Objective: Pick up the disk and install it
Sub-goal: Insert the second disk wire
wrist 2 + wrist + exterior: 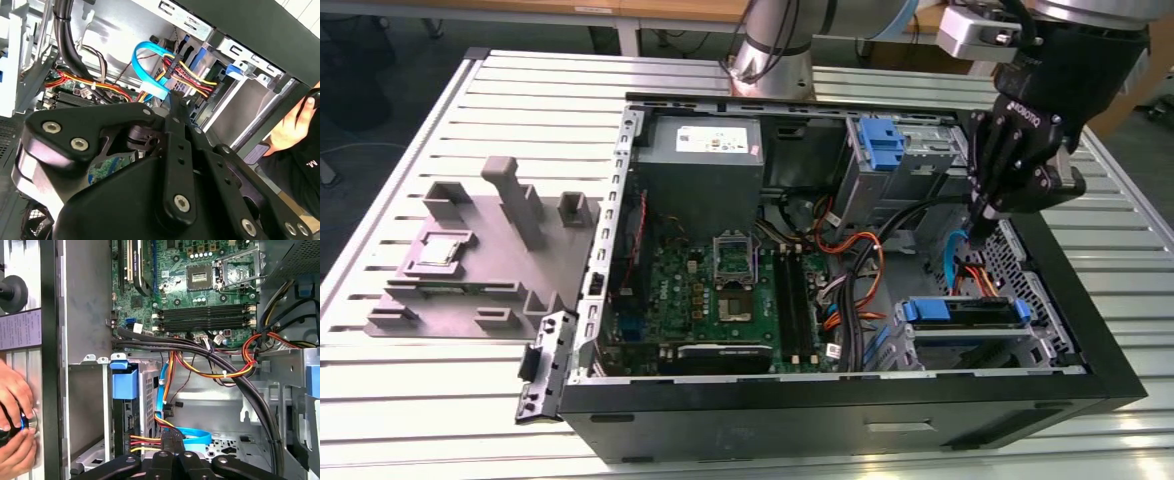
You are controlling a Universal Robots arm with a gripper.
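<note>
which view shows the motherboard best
The first wrist view: the motherboard faces the camera, with its socket and memory slots plain. The exterior view shows the whole board inside the open case, but smaller and at a slant. The second wrist view shows a corner behind cables and the gripper's body.

**Print seen, little legible**

A white sticker (pixel 704 141) is carried on the grey metal box in the open black computer case (pixel 854 400); its print cannot be made out. White lettering is borne by the black gripper (pixel 991 200), reading "ROBOTIQ". Lines of small print on a lilac label (pixel 20 329) are seen in the first wrist view, none decipherable.
</note>
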